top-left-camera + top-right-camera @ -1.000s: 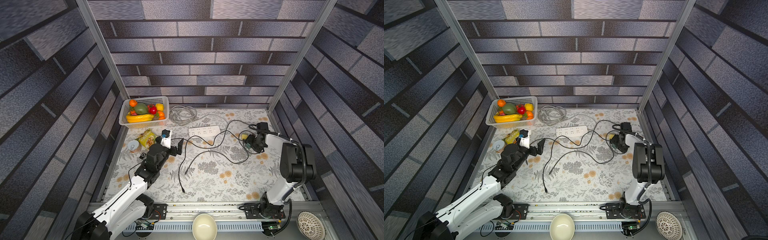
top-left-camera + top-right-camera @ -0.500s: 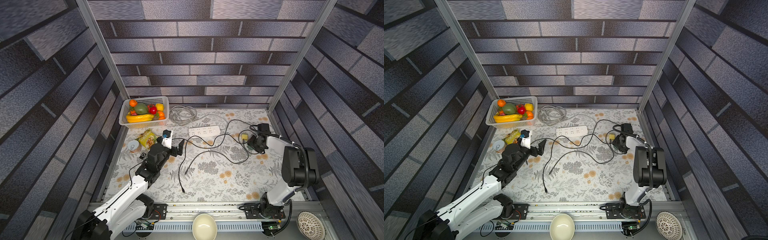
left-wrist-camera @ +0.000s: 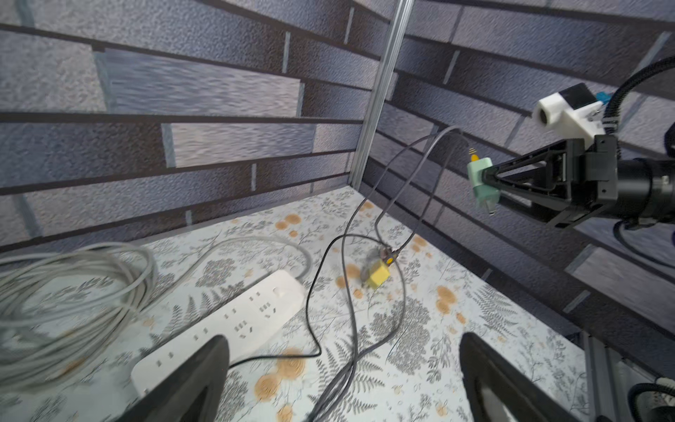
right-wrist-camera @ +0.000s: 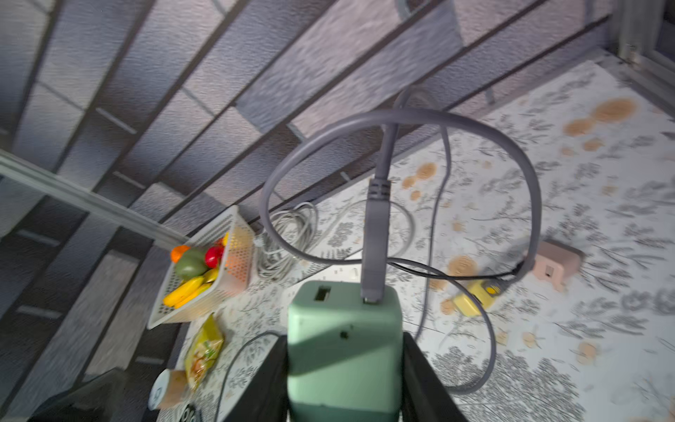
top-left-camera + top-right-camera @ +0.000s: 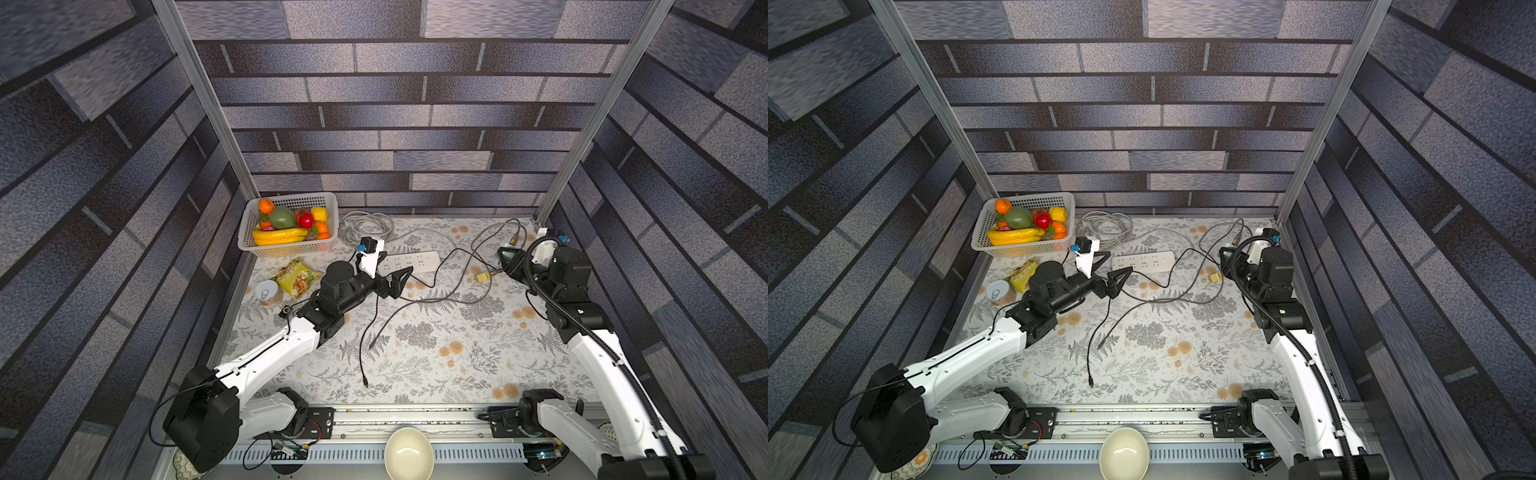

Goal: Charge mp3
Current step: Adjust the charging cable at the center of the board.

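One green charger [image 4: 343, 347] clamped in my right gripper [image 3: 491, 186], grey cable [image 4: 376, 237] plugged in; left gripper [image 3: 341, 343] wide, empty. 1 pink charger [image 4: 555, 261] on mat [image 5: 436, 353] by 1 yellow cube [image 4: 471, 299]; 1 power strip [image 5: 409, 261] + black cables [image 5: 415, 303] btwn it and left gripper.

The green adapter [image 4: 343, 365] is matt moulded plastic, and the grey cable [image 4: 376, 234] has a smooth, rubbery sheath. The right tool [image 4: 343, 339] and the left tool [image 3: 343, 338] have fingers of matt black plastic. The worktop [image 5: 436, 353] wears a flower-printed cover that looks dull and smooth; whether it is cloth or vinyl cannot be told. The power strip [image 3: 233, 325] is glossy white plastic, the basket [image 5: 291, 249] pale perforated plastic, the snack bag [image 5: 296, 277] shiny film. The bowl [image 5: 409, 451] gleams like glazed ceramic. The walls [image 5: 395, 124] carry a rough, grainy brick print, the corner posts [image 5: 206, 95] are brushed metal, and the arm shells [image 5: 270, 353] are glossy white plastic.
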### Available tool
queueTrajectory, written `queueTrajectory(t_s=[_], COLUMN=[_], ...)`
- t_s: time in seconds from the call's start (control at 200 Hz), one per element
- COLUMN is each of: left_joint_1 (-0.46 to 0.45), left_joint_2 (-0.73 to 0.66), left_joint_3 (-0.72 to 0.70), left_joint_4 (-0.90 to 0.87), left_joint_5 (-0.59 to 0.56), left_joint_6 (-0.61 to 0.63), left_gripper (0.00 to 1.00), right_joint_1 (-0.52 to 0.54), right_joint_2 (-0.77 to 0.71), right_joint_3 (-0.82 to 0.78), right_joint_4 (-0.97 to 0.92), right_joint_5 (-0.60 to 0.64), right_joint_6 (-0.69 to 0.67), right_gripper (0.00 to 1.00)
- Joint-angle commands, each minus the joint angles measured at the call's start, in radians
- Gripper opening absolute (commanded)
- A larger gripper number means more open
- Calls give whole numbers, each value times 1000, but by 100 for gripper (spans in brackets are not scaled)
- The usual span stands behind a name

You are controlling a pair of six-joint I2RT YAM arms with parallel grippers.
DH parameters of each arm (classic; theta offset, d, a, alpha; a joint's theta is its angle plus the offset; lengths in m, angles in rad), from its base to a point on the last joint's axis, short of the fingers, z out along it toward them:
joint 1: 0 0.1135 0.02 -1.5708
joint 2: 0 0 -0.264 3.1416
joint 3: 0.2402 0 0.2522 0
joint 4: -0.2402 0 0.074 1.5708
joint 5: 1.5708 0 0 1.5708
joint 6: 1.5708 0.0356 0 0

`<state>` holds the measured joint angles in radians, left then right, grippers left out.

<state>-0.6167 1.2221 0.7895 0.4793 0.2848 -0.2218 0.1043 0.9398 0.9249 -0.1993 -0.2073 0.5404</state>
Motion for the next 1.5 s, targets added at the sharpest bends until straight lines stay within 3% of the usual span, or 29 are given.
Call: queueTrajectory(t_s=[0.0, 0.085, 0.261, 0.401, 0.481, 0.641, 0.746, 0.972, 1.177, 1.498], left_joint_1=[-32, -10, 54, 58, 64, 78, 79, 92, 102, 115], left_joint_2=[55, 106, 187, 198, 180, 138, 126, 99, 72, 47], left_joint_3=[123, 203, 271, 252, 221, 165, 156, 114, 75, 44], left_joint_4=[71, 89, 123, 111, 103, 118, 105, 101, 102, 77], left_joint_5=[141, 145, 128, 88, 63, 42, 42, 36, 27, 13], left_joint_6=[-45, -98, -206, -202, -193, -178, -162, -151, -145, -132], left_gripper=[100, 100, 100, 100, 100, 100, 100, 100, 100, 100], right_joint_1=[35, 43, 43, 39, 32, 32, 32, 14, -57, -110], right_joint_2=[29, 102, 334, 560, 686, 804, 771, 574, 481, 488], right_joint_3=[94, 208, 525, 919, 1147, 1372, 1295, 839, 505, 314], right_joint_4=[183, 253, 199, 3, -126, -256, -267, -204, -118, -272], right_joint_5=[-115, -161, -108, -1, -10, -23, -39, 32, -22, -48], right_joint_6=[-23, -24, -84, -170, -176, -189, -175, -177, -89, -73], right_gripper=[10, 11, 12, 11, 10, 9, 8, 7, 6, 7])
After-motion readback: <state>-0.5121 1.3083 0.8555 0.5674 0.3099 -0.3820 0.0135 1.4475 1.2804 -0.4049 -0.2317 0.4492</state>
